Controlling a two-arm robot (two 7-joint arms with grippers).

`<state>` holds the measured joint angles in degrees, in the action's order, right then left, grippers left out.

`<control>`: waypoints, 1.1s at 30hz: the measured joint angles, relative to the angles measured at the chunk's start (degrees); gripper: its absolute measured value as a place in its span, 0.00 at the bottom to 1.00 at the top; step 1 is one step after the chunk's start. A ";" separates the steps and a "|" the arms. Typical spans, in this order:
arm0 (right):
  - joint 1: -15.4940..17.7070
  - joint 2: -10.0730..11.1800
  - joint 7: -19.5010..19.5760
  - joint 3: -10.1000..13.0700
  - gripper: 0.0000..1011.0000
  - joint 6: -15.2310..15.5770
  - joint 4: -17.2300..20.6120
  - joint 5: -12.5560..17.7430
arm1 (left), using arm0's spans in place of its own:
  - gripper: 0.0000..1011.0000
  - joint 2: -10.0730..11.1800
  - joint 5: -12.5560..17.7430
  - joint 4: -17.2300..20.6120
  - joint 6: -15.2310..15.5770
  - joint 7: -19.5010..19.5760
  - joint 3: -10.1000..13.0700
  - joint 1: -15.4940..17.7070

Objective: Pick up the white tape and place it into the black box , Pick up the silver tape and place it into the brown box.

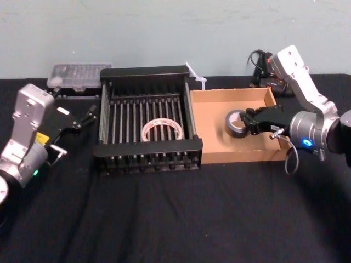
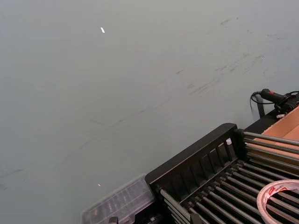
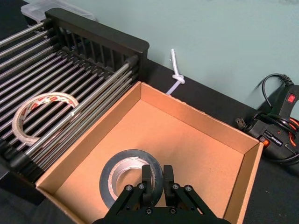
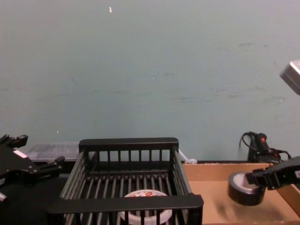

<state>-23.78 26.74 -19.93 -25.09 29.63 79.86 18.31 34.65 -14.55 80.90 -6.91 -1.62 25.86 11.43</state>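
While the white tape [image 1: 162,130] lies flat on the bars of the black box [image 1: 147,149] at centre frame, the right end effector [image 1: 248,124] reaches into the brown box [image 1: 211,129] from the right, its fingers pinched narrow on the rim of the silver tape [image 1: 236,123]. That roll stands tilted, seemingly just above the cardboard floor. At the left edge, the left end effector [image 1: 83,117] hangs beside the black box with fingers spread wide, holding nothing, over the dark worktop [image 1: 175,219].
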 joint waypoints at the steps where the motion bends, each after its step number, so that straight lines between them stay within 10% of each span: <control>1: -0.19 -0.33 -0.01 0.17 0.16 -0.05 -0.42 -0.16 | 0.99 0.00 0.00 0.00 0.00 0.00 0.00 0.00; 21: -0.30 -0.63 -0.15 0.33 0.18 -0.22 -0.80 -0.42 | 0.99 0.00 0.00 0.00 0.00 0.00 0.00 0.00; 33: -0.24 -0.56 -0.15 0.25 0.57 -0.22 -0.70 -0.36 | 0.99 0.00 0.00 0.00 0.00 0.00 0.00 0.00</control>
<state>-24.02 26.18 -20.08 -24.84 29.40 79.16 17.95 34.65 -14.55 80.90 -6.91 -1.62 25.86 11.43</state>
